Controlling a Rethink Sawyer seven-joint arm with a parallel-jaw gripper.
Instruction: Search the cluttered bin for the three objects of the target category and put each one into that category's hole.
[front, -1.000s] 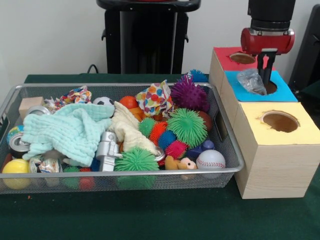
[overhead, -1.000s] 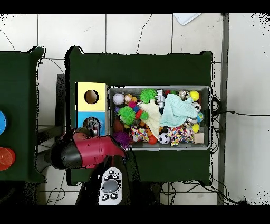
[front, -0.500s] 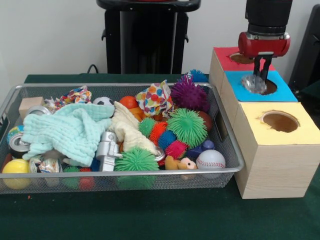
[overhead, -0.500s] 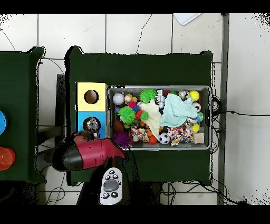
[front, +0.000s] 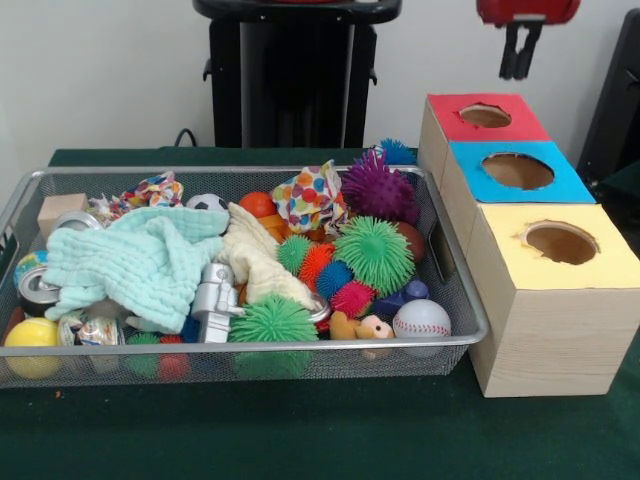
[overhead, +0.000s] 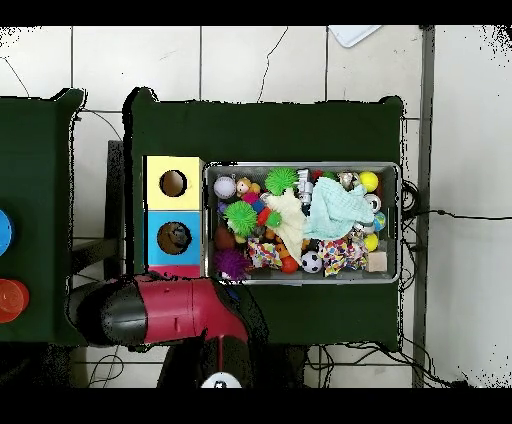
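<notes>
Gone from above the blue hole (front: 517, 170), where it held a crinkly clear plastic wrapper a second ago, the hand (front: 521, 52) now hangs high at the top edge with its two dark fingers close together and nothing between them; the overhead view shows something pale lying inside that round hole. From left to right, the wire-mesh bin (front: 455, 280) holds a wooden block (front: 58, 211), a soft mint cloth (front: 140, 258), a silver toy robot (front: 213, 297), spiky rubber balls (front: 374, 254) and a stitched baseball (front: 421, 320), beside the red, blue and yellow-topped wooden boxes (front: 545, 320) on the green tabletop (front: 300, 430).
</notes>
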